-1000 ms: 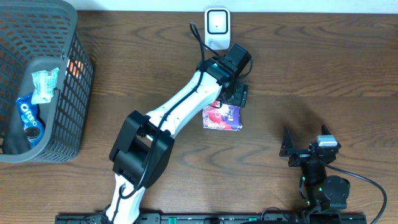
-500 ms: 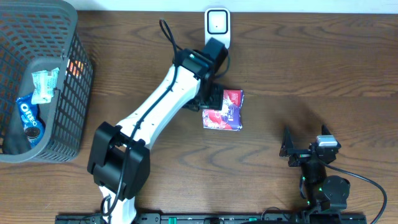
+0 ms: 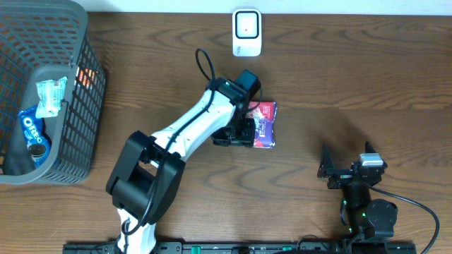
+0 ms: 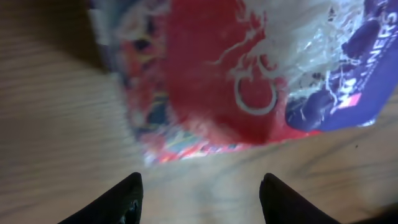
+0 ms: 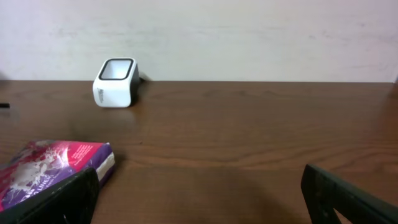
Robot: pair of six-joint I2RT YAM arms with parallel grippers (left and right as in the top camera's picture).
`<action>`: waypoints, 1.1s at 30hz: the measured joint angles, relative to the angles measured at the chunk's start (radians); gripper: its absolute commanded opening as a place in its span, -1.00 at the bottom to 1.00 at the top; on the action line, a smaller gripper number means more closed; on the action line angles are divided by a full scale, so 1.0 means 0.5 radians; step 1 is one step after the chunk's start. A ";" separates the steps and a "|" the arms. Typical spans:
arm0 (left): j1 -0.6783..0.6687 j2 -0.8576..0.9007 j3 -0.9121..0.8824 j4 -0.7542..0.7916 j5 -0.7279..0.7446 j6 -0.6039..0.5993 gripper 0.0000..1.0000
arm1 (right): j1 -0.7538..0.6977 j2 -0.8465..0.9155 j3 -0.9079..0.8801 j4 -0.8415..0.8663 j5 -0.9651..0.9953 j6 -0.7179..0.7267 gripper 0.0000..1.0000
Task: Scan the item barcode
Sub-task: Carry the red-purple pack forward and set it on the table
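packet [image 4: 249, 74] flat, just beyond left fingers [image 4: 127, 199]

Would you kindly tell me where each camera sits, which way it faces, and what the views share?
Overhead: above the table, looking straight down on basket, scanner, packet; left arm and right arm show.
Left wrist: on the left arm, looking down close at the packet; left fingers at bottom.
Right wrist: low over the table, facing level toward scanner and wall; right fingers in bottom corners.
Shared: all three see the packet; overhead and right wrist see the scanner.
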 measured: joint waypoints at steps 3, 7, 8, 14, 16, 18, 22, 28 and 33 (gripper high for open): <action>-0.008 0.007 -0.058 0.124 0.012 -0.036 0.00 | 0.000 0.000 0.000 0.000 -0.001 -0.001 0.99; -0.008 0.017 -0.127 0.349 -0.046 -0.143 -0.06 | 0.000 0.000 0.000 0.000 -0.001 0.000 0.99; -0.009 0.017 -0.146 0.426 -0.076 -0.180 -0.07 | 0.000 0.000 0.000 -0.001 0.000 0.000 0.98; -0.009 0.018 -0.285 0.887 -0.253 -0.305 -0.06 | 0.000 0.000 0.000 0.000 0.000 0.000 0.99; -0.008 0.021 -0.299 0.979 -0.317 -0.329 -0.07 | 0.000 0.000 0.000 0.000 0.000 0.000 0.99; -0.007 0.021 -0.305 1.102 -0.360 -0.358 -0.07 | 0.000 0.000 0.000 0.000 0.000 0.000 0.98; -0.007 0.021 -0.305 1.238 -0.395 -0.510 -0.10 | 0.000 0.000 0.000 0.000 0.000 0.000 0.99; -0.007 0.021 -0.305 1.214 -0.317 -0.594 -0.24 | 0.000 0.000 0.000 0.000 0.000 0.000 0.99; -0.005 0.001 -0.305 1.196 -0.289 -0.361 -0.24 | 0.000 0.000 0.000 0.000 -0.001 0.000 0.99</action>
